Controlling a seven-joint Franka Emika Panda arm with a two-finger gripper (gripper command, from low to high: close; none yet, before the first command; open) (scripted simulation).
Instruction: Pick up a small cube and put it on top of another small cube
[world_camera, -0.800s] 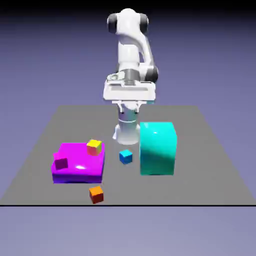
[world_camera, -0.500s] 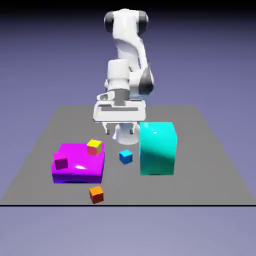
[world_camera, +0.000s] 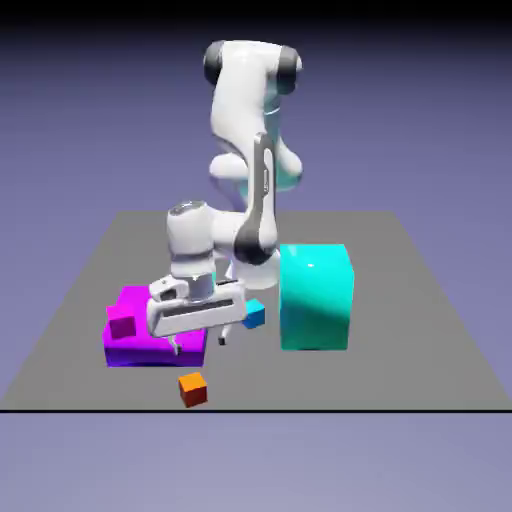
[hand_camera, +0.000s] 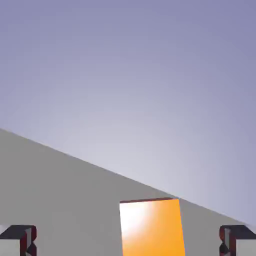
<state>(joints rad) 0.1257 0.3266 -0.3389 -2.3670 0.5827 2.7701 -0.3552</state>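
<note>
The small orange-red cube (world_camera: 192, 388) sits near the table's front edge, and in the hand view the same cube (hand_camera: 151, 227) shows large between the finger tips. My gripper (world_camera: 199, 343) hangs open just above and behind it, its jaws wide apart with nothing between them. The hand view has the gripper (hand_camera: 128, 242) framing the cube at the bottom edge. The tiny blue cube (world_camera: 255, 316) is partly hidden behind the hand, beside the big cyan block.
A large cyan block (world_camera: 315, 297) stands to the exterior view's right of the hand. A flat magenta block (world_camera: 132, 337) lies to the left, with a dark magenta small cube (world_camera: 122, 324) on it. The table's front edge (world_camera: 300, 409) runs close in front of the orange cube.
The arm has swung down and forward from high over the table's middle. The hand now hangs low over the front of the table near the orange cube and hides the yellow cube.
</note>
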